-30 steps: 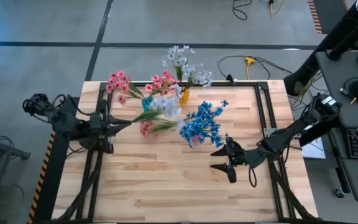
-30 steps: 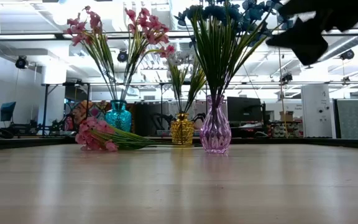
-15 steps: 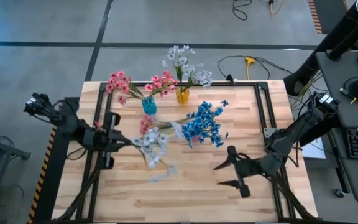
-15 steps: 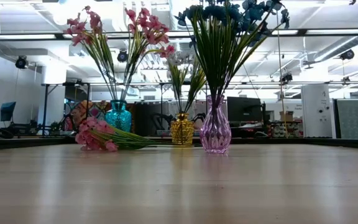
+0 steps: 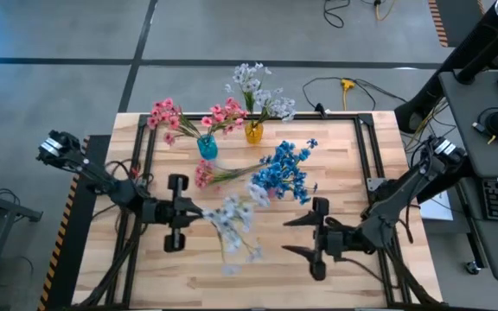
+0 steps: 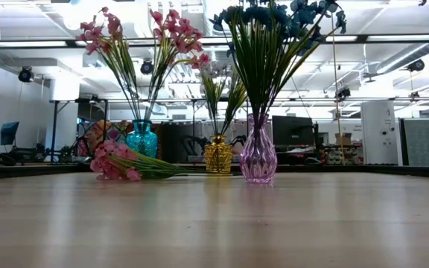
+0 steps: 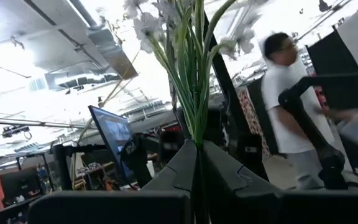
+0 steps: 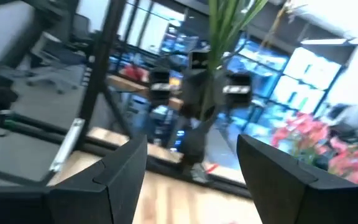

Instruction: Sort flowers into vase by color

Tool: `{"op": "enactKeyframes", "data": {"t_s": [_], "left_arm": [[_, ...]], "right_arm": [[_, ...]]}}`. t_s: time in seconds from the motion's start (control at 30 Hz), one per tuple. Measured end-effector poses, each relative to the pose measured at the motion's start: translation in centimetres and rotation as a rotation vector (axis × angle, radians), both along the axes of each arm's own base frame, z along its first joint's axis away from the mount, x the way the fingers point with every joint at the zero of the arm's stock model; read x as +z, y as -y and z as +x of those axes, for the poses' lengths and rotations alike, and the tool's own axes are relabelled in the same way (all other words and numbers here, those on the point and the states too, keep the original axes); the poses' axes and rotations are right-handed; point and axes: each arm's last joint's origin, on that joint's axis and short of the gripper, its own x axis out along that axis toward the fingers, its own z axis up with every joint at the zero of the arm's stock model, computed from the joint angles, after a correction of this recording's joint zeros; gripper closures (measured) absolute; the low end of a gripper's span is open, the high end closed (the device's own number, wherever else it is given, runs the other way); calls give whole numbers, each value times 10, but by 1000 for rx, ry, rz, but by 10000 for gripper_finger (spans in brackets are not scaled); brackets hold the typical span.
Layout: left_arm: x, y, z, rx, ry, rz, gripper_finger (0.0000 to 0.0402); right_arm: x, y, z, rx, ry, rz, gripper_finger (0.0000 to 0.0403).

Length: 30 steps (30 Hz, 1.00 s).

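High and left wrist views show left fingers (image 5: 199, 211) pinching white spray (image 5: 234, 226).

You see a teal vase (image 6: 141, 138) of pink flowers (image 6: 136, 33), a gold vase (image 6: 217, 155), a purple vase (image 6: 258, 158) with blue flowers (image 6: 274, 15), and a pink spray (image 6: 118, 161) lying on the table (image 6: 214, 223).

A pale wooden slatted table (image 5: 258, 259) bears a purple vase (image 6: 258, 158) of blue blooms, with a gold vase (image 6: 217, 155) just behind it to its left, a teal vase (image 6: 141, 139) farther left, and a loose pink spray (image 5: 207, 174) lying flat between teal and purple
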Motion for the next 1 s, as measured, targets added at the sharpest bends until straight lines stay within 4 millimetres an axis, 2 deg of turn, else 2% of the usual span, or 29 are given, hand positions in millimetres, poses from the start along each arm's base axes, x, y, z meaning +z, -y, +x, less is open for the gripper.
{"op": "enactKeyframes", "data": {"t_s": [0.23,0.43,0.67,0.87,1.0], "left_arm": [[-5,18,29,13,41,2,401],[-11,31,50,20,25,26,401],[-8,41,68,48,44,40,401],[-6,41,81,85,45,33,401],[-8,40,87,106,39,31,401]], "right_arm": [[21,-13,34,-94,-11,-81,161],[35,-16,55,-105,13,-14,161],[42,-8,63,-64,39,35,161],[43,5,74,71,60,48,161],[45,12,78,81,76,50,161]]}}
